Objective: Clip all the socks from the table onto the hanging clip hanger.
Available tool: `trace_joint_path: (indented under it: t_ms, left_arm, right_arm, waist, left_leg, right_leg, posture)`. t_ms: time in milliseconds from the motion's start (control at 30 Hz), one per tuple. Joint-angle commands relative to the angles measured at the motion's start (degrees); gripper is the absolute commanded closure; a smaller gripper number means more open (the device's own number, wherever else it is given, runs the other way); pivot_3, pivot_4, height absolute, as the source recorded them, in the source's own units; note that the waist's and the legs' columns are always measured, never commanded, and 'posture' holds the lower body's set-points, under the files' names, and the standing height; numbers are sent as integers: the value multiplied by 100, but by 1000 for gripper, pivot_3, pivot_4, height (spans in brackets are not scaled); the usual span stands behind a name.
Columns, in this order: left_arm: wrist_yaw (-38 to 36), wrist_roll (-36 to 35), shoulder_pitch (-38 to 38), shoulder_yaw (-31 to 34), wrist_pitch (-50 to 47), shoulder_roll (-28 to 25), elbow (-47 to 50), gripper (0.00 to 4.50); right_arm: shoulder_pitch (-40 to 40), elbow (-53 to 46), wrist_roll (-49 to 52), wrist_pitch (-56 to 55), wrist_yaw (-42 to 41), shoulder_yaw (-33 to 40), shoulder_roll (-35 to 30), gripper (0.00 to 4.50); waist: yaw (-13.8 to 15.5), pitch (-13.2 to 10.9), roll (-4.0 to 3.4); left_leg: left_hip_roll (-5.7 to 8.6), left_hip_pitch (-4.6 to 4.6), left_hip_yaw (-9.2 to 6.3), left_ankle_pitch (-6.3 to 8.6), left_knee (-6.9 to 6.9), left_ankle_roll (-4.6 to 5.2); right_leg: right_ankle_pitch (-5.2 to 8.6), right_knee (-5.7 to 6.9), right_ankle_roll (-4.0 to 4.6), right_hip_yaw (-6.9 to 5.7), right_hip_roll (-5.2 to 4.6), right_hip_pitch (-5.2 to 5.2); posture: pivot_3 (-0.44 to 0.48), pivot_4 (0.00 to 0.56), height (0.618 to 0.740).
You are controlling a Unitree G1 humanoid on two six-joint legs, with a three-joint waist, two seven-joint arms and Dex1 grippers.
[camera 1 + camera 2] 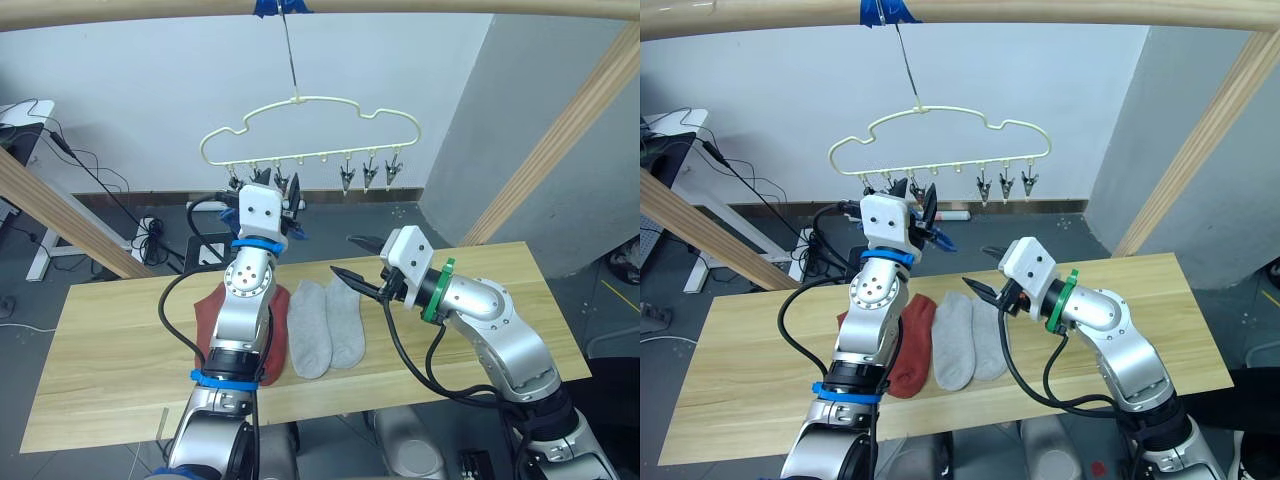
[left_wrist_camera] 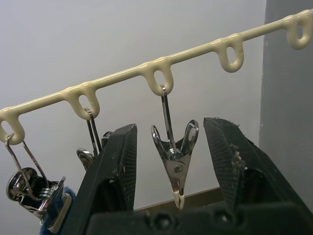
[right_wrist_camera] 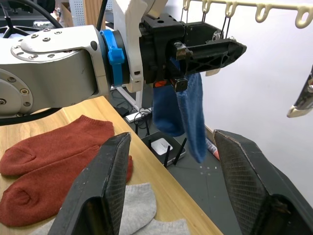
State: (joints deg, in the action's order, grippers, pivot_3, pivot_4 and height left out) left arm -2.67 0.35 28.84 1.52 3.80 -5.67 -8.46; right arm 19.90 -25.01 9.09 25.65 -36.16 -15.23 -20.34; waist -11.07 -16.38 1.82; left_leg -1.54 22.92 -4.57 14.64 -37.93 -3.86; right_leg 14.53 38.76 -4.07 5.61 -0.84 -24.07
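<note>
A pale-yellow wire clip hanger [image 1: 310, 135] with a cloud-like outline hangs by a long hook. One of its metal clips [image 2: 175, 164] dangles between the spread fingers of the left gripper [image 2: 171, 171]. Two blue socks [image 3: 183, 110] hang from clips just beside that gripper. Below it, on the light wood tabletop [image 1: 110, 350], two rust-red socks [image 3: 49, 166] and two light grey socks [image 1: 325, 325] lie flat side by side, the grey pair just below the right gripper [image 1: 352, 268].

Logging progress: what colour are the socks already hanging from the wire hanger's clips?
Blue socks, clearest in the right wrist view.
</note>
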Motion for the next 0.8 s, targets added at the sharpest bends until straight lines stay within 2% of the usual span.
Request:
trace_joint_path:
  t_ms: [33, 133, 267, 400, 467, 567, 667, 700, 800]
  left_arm:
    - [34, 40, 47, -30, 104, 33, 237, 2686]
    - [24, 44, 53, -30, 124, 33, 229, 3569]
    - [4, 42, 37, -38, 137, 32, 242, 4296]
    - [-37, 31, -11, -37, 133, 16, 309, 4305]
    - [-207, -42, -7, -38, 113, -63, 358, 4305]
    - [-500, -169, -18, -42, 70, -199, 467, 4305]
    - [-703, -271, -70, -7, -59, -326, 604, 4305]
    - [-770, -284, -100, -10, -90, -377, 651, 4305]
    - [-937, -348, -166, -13, -201, -479, 770, 4305]
  right_arm:
    - [44, -125, 73, -136, -40, 75, -20, 1668]
    - [35, -130, 72, -139, -47, 71, -30, 1668]
    - [19, -140, 74, -132, -45, 58, -38, 1668]
    - [-28, -103, -4, -142, 15, -43, -10, 1668]
    - [-123, 259, -257, -43, 228, -288, 99, 1668]
    - [-207, 908, -728, 45, 678, -617, 361, 1069]
    - [-140, 1615, -1148, 7, 1142, -837, 686, 154]
    - [-105, 1898, -1246, -64, 1325, -833, 825, 0]
    - [41, 2671, -1460, -298, 1733, -782, 1174, 0]
  waist:
    - [0, 0, 0]
    - [0, 0, 0]
    - [0, 0, 0]
    - [-1, 0, 0]
    - [-2, 2, 3]
    - [-2, 2, 3]
    - [-2, 2, 4]
    - [-3, 2, 3]
    - [5, 2, 3]
  left_leg:
    - [0, 0, 0, 0, 0, 0]
    - [0, 0, 0, 0, 0, 0]
    - [0, 0, 0, 0, 0, 0]
    - [0, 0, 0, 0, 0, 0]
    - [0, 0, 0, 0, 0, 0]
    - [-1, -2, -1, 0, 0, 0]
    - [-1, -1, 1, 0, -1, 0]
    - [-1, -1, 1, 0, -1, 0]
    - [-1, -2, 0, 0, 0, 0]
  right_leg:
    - [0, 0, 0, 0, 0, 0]
    - [0, 0, 0, 0, 0, 0]
    - [0, 0, 0, 0, 0, 0]
    - [-1, 0, 2, 0, 0, 0]
    - [-2, 0, 3, 0, 0, 0]
    - [-8, 2, 14, -1, 0, -1]
    - [-10, 3, 16, 1, 0, -1]
    - [-10, 2, 16, 2, -1, -1]
    - [-10, 3, 17, 0, -1, -2]
  posture:
    - [-238, 236, 740]
    - [-238, 236, 740]
    - [-239, 234, 740]
    - [-239, 226, 740]
    - [-237, 227, 740]
    - [-229, 234, 740]
    - [-219, 246, 740]
    - [-217, 245, 740]
    - [-206, 246, 740]
